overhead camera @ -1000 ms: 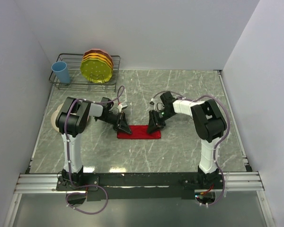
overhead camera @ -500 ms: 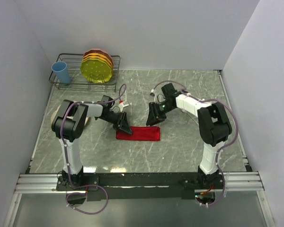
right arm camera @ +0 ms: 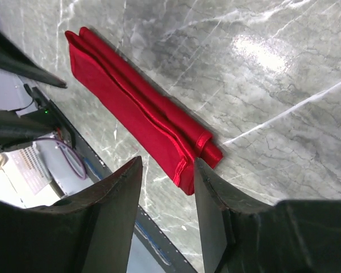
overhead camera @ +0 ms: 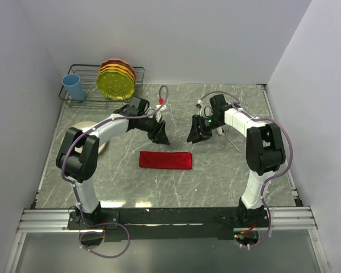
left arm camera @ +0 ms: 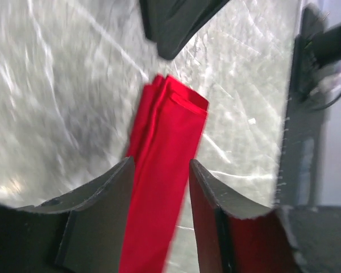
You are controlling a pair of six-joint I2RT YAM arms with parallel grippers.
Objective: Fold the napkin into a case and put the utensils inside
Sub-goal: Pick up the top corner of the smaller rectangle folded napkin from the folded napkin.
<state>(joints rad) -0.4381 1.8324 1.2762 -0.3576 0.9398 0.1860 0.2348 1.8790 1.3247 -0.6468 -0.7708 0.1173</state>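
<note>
Top external: napkin [overhead camera: 165,160] lies flat, clear of left claw [overhead camera: 161,137] and right claw [overhead camera: 196,136], both parted.

Napkin [overhead camera: 165,160]: bright red, plain, satin gloss, darker along the fold lines.
Table [overhead camera: 216,176]: grey-green marble with white veins and pale glare patches.
Cup [overhead camera: 73,86]: light blue.
Stacked plates [overhead camera: 116,79]: orange behind, yellow in front.
Rack [overhead camera: 96,103]: dark wire.
Cream plate [overhead camera: 104,147]: off-white, mostly hidden.
Left arm [overhead camera: 111,122] and right arm [overhead camera: 238,118]: white links with black joints.
Left gripper [overhead camera: 161,135] and right gripper [overhead camera: 196,133]: matt black.
Cables [overhead camera: 284,153]: purple.
Walls [overhead camera: 187,40]: pale lilac-white.
Rail [overhead camera: 45,219]: silver, black along the middle.
</note>
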